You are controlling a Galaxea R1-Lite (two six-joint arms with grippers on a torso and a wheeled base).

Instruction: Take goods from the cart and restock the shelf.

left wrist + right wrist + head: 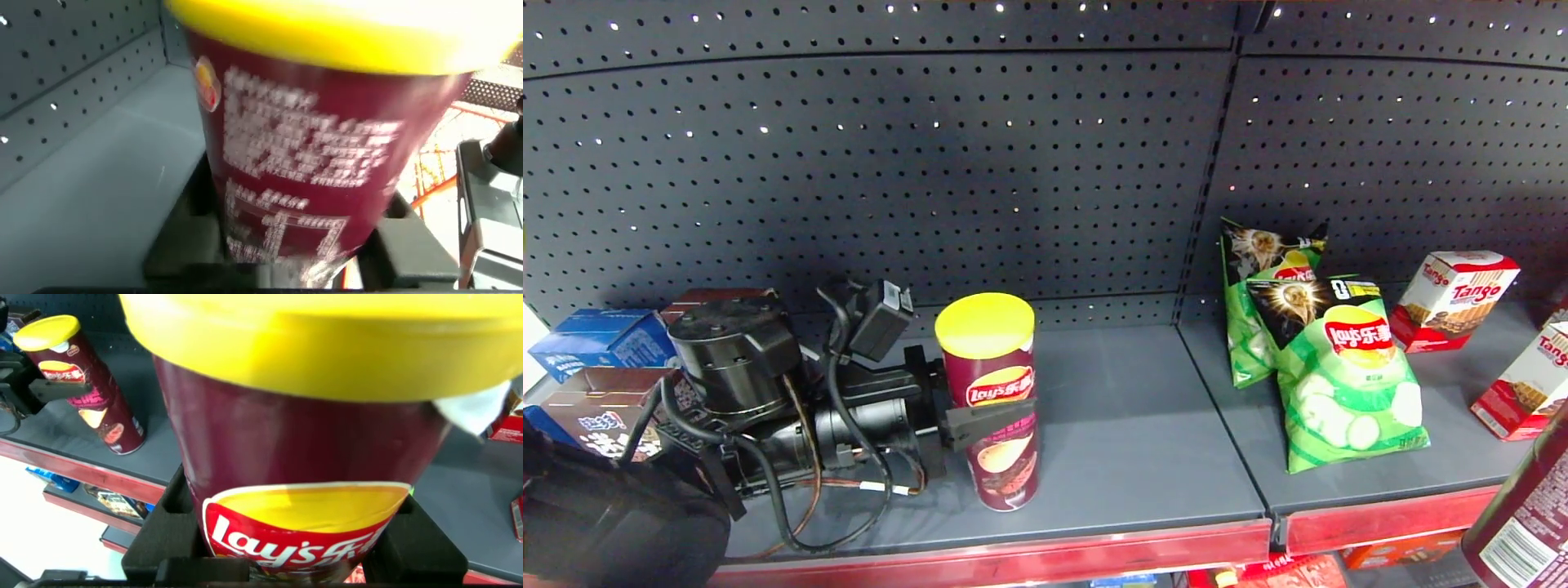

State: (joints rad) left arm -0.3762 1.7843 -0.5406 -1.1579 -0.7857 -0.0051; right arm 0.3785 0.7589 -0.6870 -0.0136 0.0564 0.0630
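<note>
A maroon chip can (pixel 990 400) with a yellow lid stands upright on the grey shelf (pixel 1127 441), near its front edge. My left gripper (pixel 992 415) comes in from the left and is opening around this chip can at its middle; one dark finger (pixel 984 422) crosses the can's front. The left wrist view has the same can (pixel 310 155) close up between the fingers (pixel 409 245). My right gripper (pixel 298 543) is shut on a second chip can (pixel 302 457), whose lower part shows at the right corner of the head view (pixel 1523 514), below and in front of the shelf.
Two green chip bags (pixel 1331 367) lean on the right shelf section, with red-and-white wafer boxes (pixel 1454 298) beyond them. Blue and brown boxes (pixel 600 339) sit at the far left behind my left arm. Bare shelf lies between the standing can and the bags. A perforated panel (pixel 1013 180) backs the shelf.
</note>
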